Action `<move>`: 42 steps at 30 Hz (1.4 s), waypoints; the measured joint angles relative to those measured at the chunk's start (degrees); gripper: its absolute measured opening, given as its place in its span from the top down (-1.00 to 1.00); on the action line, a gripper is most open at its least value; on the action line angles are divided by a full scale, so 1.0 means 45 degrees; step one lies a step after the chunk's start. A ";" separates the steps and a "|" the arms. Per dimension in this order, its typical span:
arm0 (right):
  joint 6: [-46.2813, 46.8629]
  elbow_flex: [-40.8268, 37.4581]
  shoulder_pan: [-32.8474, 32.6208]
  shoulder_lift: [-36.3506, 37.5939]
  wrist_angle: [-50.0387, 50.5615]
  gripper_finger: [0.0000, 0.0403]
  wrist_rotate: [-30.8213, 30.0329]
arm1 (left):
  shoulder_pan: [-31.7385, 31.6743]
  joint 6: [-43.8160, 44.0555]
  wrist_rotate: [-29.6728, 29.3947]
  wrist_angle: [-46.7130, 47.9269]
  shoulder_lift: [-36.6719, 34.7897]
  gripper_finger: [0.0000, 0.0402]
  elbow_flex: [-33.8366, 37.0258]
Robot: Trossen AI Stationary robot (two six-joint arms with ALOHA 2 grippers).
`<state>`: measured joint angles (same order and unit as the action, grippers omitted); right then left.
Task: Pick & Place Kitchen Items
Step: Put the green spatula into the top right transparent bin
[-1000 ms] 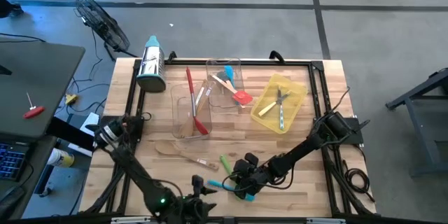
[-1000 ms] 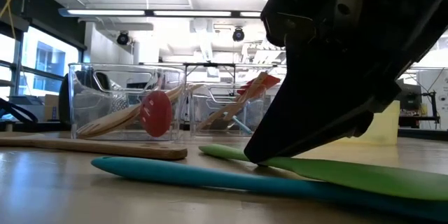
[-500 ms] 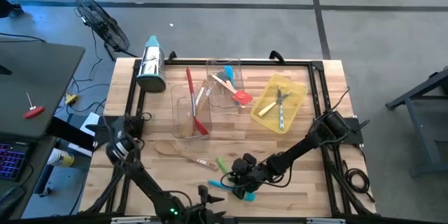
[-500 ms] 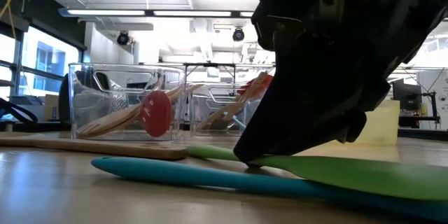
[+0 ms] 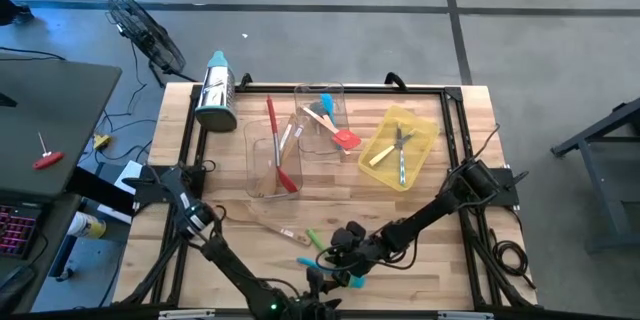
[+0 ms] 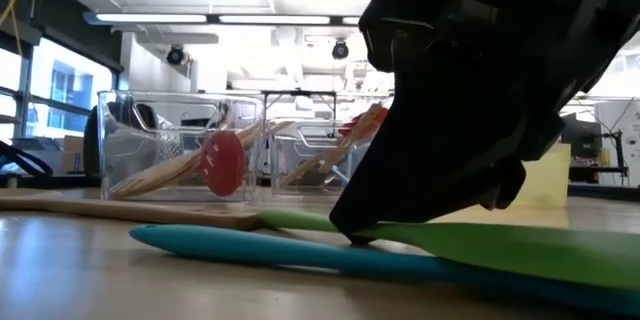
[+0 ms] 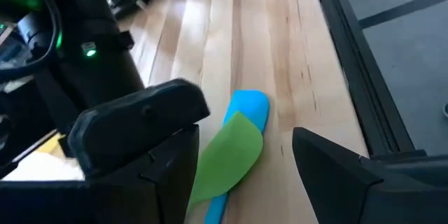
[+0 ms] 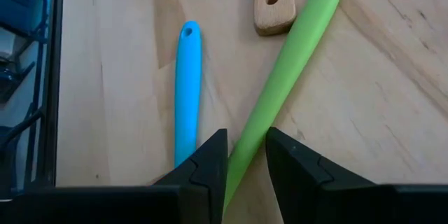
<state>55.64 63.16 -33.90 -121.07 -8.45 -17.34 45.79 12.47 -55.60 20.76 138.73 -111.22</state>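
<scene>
Two dark robot arms work over a wooden tabletop point(image 5: 450, 130). Largest on it is a steel box grater point(image 5: 216, 92) with a teal top, lying at the far left corner. Beside it, toward the middle of the far edge, stand two clear trays point(image 5: 271, 156) holding a red spatula point(image 5: 274, 138), wooden spoons and another red-headed spatula point(image 5: 342, 136). A yellow tray point(image 5: 399, 146) near the far right corner holds metal cutlery point(image 5: 401, 152). A wooden spoon point(image 5: 262, 219) lies flat left of centre, toward the near edge.

At the middle of the near edge, a green spatula point(image 8: 283, 71) crosses over a blue spatula point(image 8: 186, 89); their handles spread apart on the wood.

Right gripper point(image 8: 245, 162) is low over that crossing, its fingers nearly together on either side of the green spatula's handle, not yet grasping it. In the low view the green spatula point(image 6: 480, 244) rests on the blue one point(image 6: 270, 247).

Left gripper point(image 7: 245, 164) hovers just beside them at the near edge, fingers spread wide and holding nothing, with both spatula heads between them.
</scene>
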 joint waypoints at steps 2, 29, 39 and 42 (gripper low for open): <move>-0.0002 0.0000 -0.0007 -0.0002 -0.0009 0.55 0.0043 | 0.0003 0.0322 -0.0096 0.1051 0.0044 -0.13 -0.0475; -0.0097 0.0000 0.0032 -0.0022 -0.0379 0.55 0.0584 | -0.0188 0.6980 0.2540 1.0998 0.0005 -0.13 -0.2435; -0.0083 0.0000 0.0037 -0.0035 -0.0725 0.55 0.0986 | -0.1052 0.7015 0.2771 0.9806 -0.0009 -0.13 -0.1221; -0.0083 0.0000 0.0037 -0.0036 -0.0763 0.55 0.1085 | -0.1105 0.7048 0.2850 0.9653 -0.0009 -0.13 -0.0788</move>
<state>55.27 63.16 -33.74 -121.23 -11.88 -12.46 40.82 44.18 -42.77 64.20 138.69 -114.76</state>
